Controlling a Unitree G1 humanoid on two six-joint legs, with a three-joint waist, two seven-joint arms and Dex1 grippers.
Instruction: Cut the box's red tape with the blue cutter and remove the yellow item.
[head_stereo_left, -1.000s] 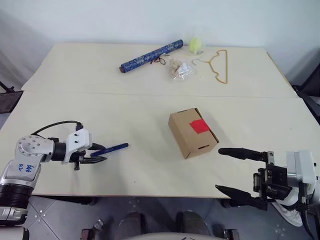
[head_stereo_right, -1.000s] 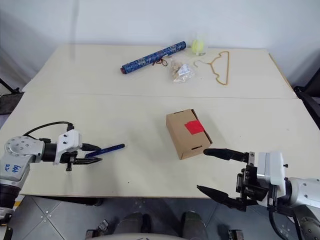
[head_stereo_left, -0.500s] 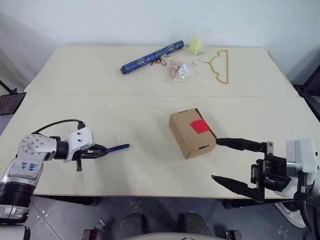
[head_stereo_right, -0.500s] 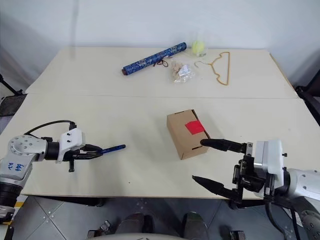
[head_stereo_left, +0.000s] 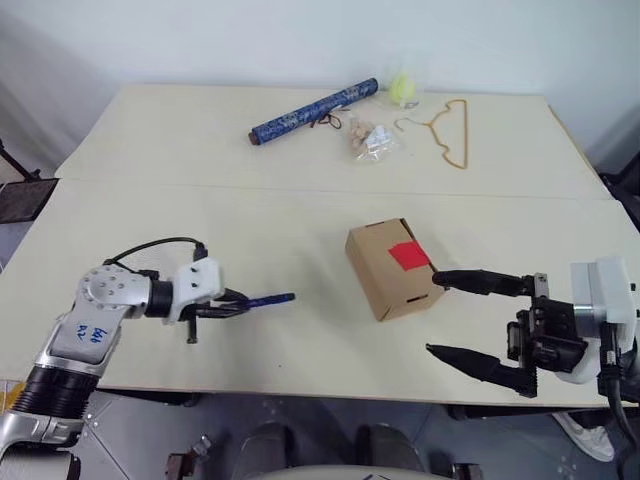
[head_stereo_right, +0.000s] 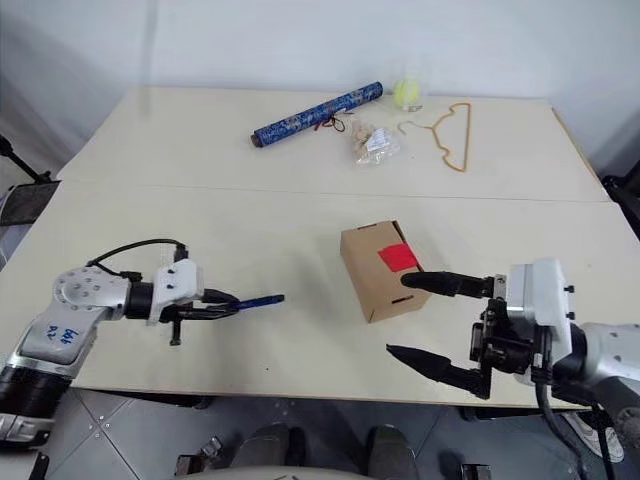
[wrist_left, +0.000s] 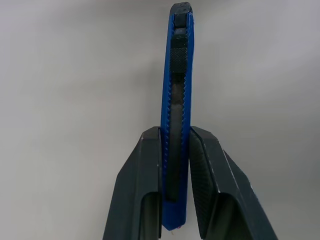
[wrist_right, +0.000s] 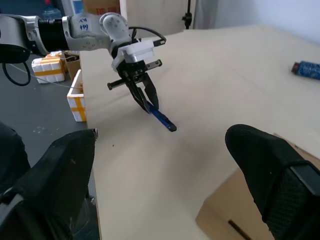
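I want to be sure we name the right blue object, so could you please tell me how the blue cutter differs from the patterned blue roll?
The blue cutter is slim, short and plain dark blue; the patterned blue roll is much longer, thicker and mottled. The cutter is clamped in the left hand near the table's front; the roll lies free at the far edge, beside a small clear bag. Both are blue and stick-shaped.
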